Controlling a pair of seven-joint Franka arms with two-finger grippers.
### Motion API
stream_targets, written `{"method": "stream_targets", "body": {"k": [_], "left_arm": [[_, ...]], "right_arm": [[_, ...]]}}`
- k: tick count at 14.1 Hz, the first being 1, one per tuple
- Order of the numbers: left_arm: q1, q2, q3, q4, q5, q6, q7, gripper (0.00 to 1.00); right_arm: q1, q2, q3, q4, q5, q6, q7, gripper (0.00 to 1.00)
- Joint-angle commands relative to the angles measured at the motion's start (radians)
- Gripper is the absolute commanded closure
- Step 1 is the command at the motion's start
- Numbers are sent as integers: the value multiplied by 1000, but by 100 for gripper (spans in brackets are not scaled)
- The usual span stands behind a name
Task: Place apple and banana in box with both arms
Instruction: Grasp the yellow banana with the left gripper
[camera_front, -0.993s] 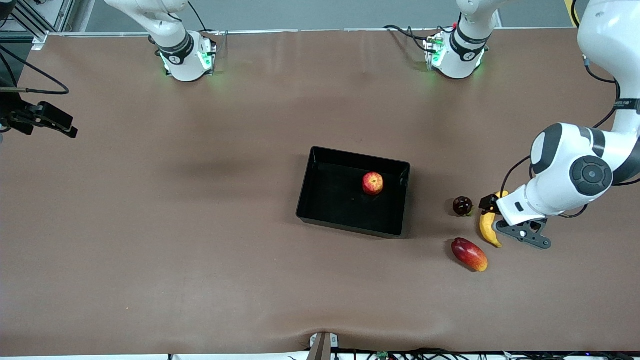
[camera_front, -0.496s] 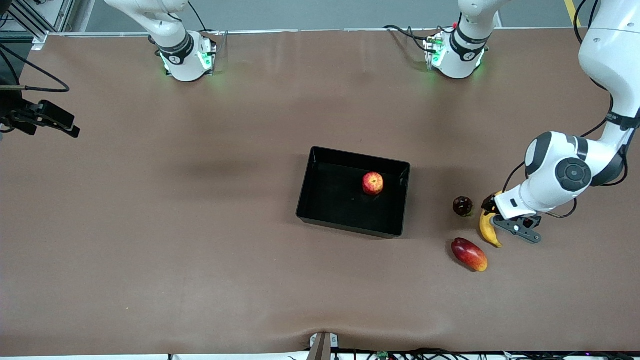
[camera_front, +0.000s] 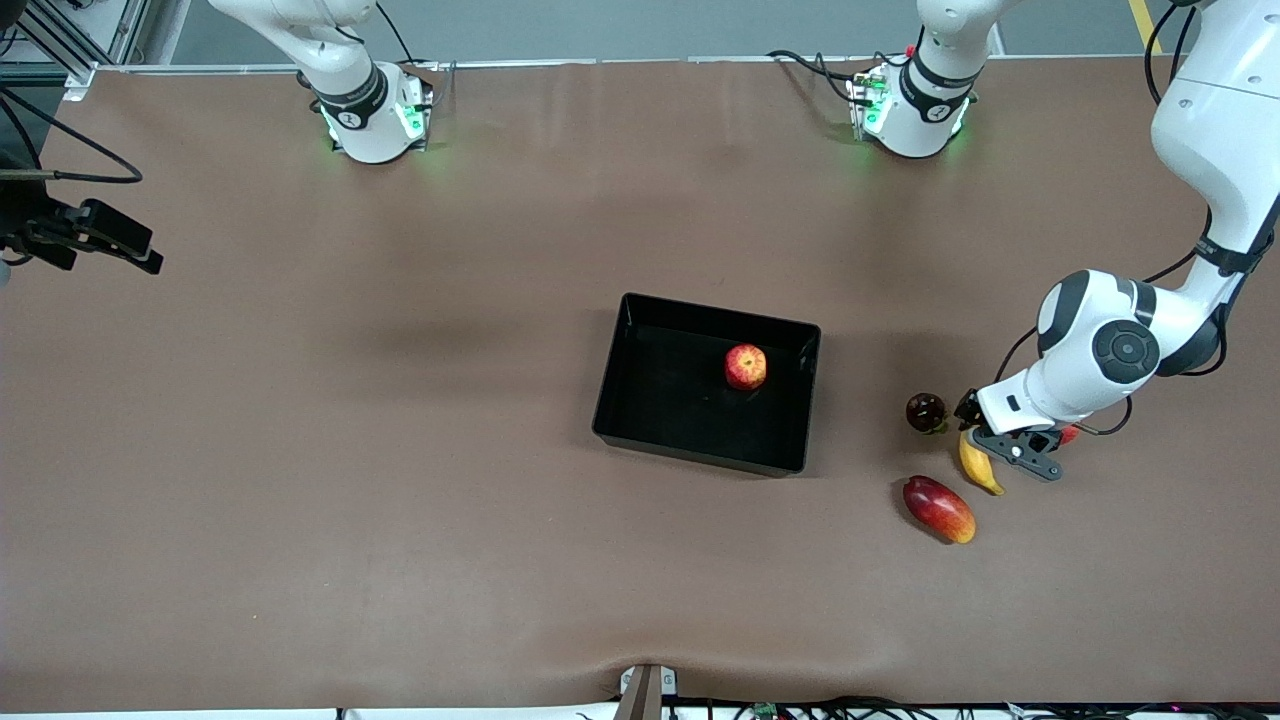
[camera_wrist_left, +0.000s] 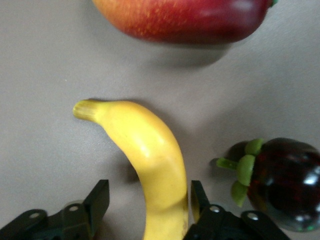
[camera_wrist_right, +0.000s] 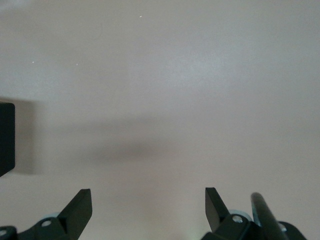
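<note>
The left claw (camera_wrist_left: 147, 210) is low on the bench (camera_front: 400, 500), its fingers (camera_wrist_left: 97, 200) straddling the banana (camera_wrist_left: 150, 160), one touching the fruit, one apart. Just beside it sits a dark mangosteen (camera_wrist_left: 285, 182) (green-capped), with a mango (camera_wrist_left: 180, 17) near. The apple (camera_front: 745, 366) lies in the box (camera_front: 700, 455). The right claw (camera_wrist_right: 147, 210) waits spread wide at the bench's edge.

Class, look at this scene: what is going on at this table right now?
The left hand is down at the banana, fingers on either side of it, one touching and one still apart. The banana lies on the table between a dark purple fruit and a mango, toward the left arm's end. The apple already sits in the box. The right hand waits open over bare table.
</note>
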Motion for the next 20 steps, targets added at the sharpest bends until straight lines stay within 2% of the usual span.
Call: {"method": "stream_targets", "body": {"k": [1, 3, 4, 6, 9, 12, 16, 20], "left_arm": [[14, -10, -12, -16, 31, 15, -84, 77], [14, -31, -20, -14, 31, 9, -100, 98], [14, -43, -25, -14, 31, 9, -100, 100], [17, -80, -54, -16, 31, -9, -95, 100], [17, -166, -121, -11, 12, -122, -146, 100], [18, -223, -227, 8, -3, -237, -258, 100], [5, -214, -345, 129, -133, -370, -374, 100], [-139, -180, -354, 212, -161, -396, -596, 100]], "right_arm": [[-13, 3, 10, 18, 10, -13, -21, 0], [-14, 1, 9, 17, 3, -8, -64, 0], [-16, 1, 7, 17, 2, -5, -82, 0], [-16, 1, 7, 17, 0, -5, -87, 0], [-17, 1, 6, 17, 0, -7, -87, 0], [-16, 1, 7, 18, 0, -14, -86, 0], [-17, 3, 6, 18, 2, -14, -86, 0], [-19, 3, 6, 18, 2, -13, -86, 0]]}}
